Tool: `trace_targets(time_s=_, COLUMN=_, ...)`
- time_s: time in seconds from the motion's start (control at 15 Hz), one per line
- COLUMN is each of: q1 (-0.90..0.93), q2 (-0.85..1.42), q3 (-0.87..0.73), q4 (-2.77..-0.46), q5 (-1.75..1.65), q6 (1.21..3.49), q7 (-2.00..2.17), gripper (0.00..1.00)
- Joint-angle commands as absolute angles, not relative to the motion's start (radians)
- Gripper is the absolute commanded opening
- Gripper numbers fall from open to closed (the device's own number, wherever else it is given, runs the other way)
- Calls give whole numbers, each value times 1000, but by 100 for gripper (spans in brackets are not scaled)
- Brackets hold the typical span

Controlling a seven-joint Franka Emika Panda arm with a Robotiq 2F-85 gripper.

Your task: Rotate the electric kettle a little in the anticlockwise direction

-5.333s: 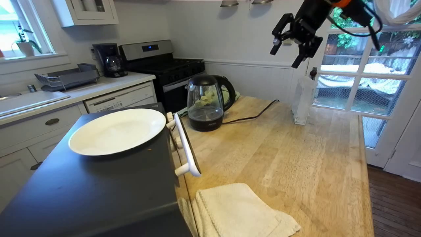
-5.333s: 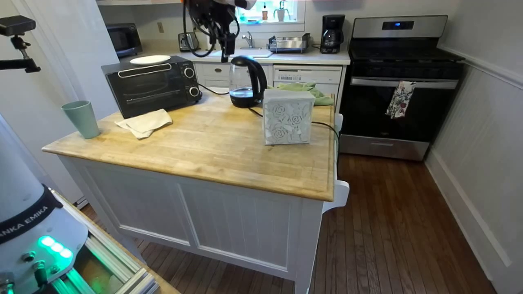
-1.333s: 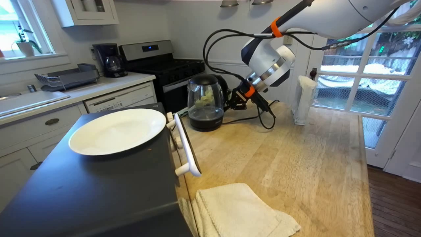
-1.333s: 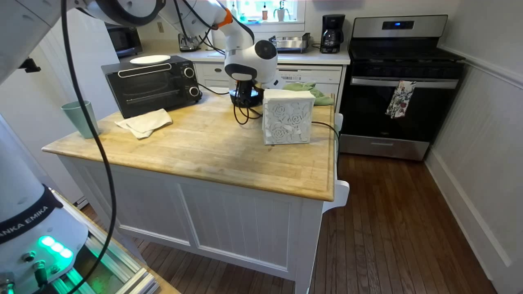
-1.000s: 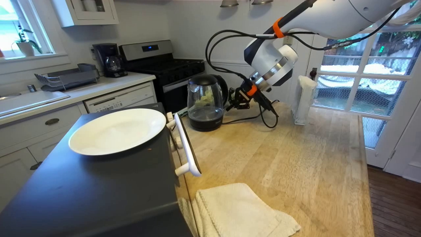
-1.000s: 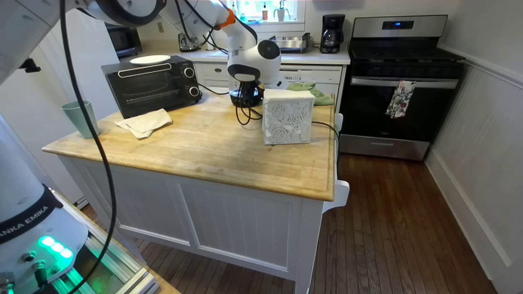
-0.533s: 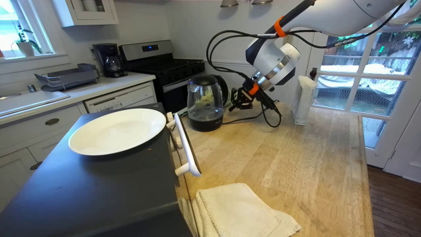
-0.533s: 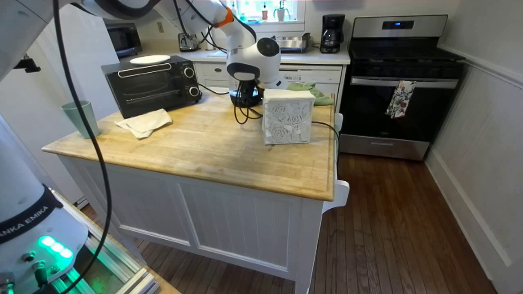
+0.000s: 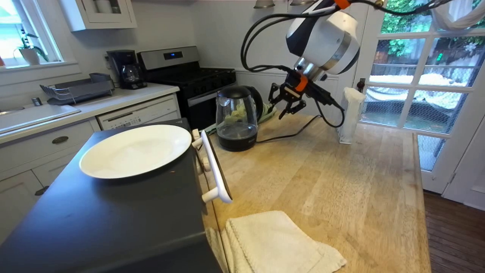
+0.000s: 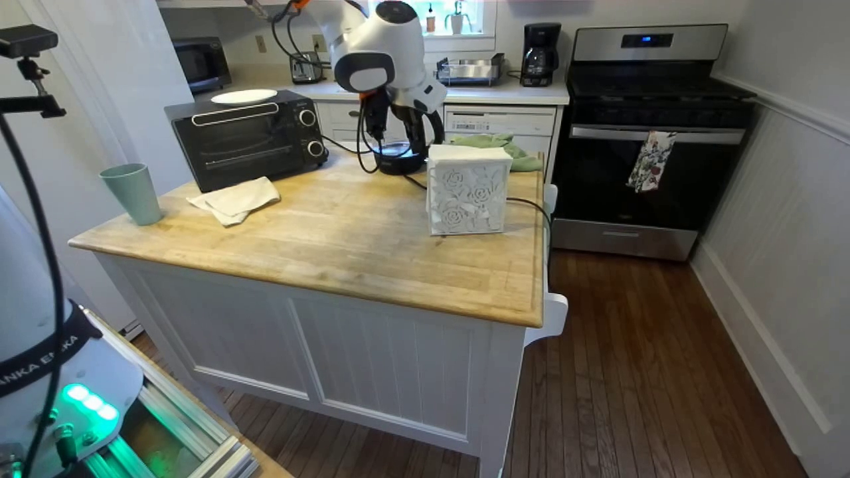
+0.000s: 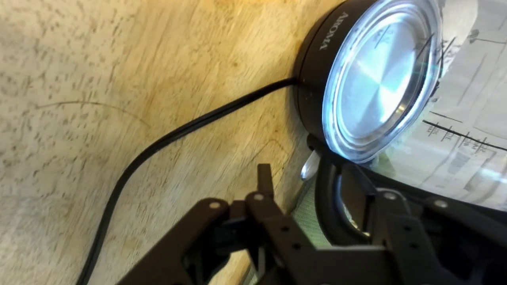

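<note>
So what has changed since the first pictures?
The electric kettle has turned slightly anticlockwise, its handle swung farther behind it in an exterior view. The claw has come down near the handle, open; whether it gripped is unclear. The plate and cream cloth stayed put.

Plank floor [image 10: 637,372], seemingly white walls [image 10: 790,206]

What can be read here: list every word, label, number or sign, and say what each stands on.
"AROMA": on the electric kettle's black base, in the wrist view.
"ANKA E…KA": on the black band of the robot's base, in an exterior view, middle letters covered.
Too blurred to read: the scale on the kettle's glass.
Too small to read: the stove's display and the dishwasher's control panel, in an exterior view.
</note>
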State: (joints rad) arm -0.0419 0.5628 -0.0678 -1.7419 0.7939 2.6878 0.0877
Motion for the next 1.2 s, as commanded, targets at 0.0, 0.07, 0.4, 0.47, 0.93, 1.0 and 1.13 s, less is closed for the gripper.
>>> trace_targets(time_s=0.0, q1=41, q2=354, q3=-150, q4=-1980, q5=552, q6=2754, q7=186, gripper=80)
trace_targets(time_s=0.07, q1=45, q2=308, q3=-158, q4=-2015, q5=471, q6=2727, q7=190, gripper=88)
trace_targets(time_s=0.4, q1=144, q2=121, q3=-302, q4=-2139, q5=134, q6=2656, q7=170, gripper=100)
trace_targets(time_s=0.47, q1=72, q2=83, q3=-237, q4=-2158, q5=62, q6=2668, q7=151, gripper=100)
trace_targets(time_s=0.93, q1=-22, q2=-73, q3=-149, q4=-2190, q5=167, q6=2651, q7=-143, gripper=100)
trace_targets(time_s=1.0, q1=-18, q2=-123, q3=-152, q4=-2207, q5=199, q6=2629, q7=-197, gripper=100)
trace_targets(time_s=1.13, q1=-11, q2=-189, q3=-157, q4=-2237, q5=215, q6=2607, q7=-232, gripper=100)
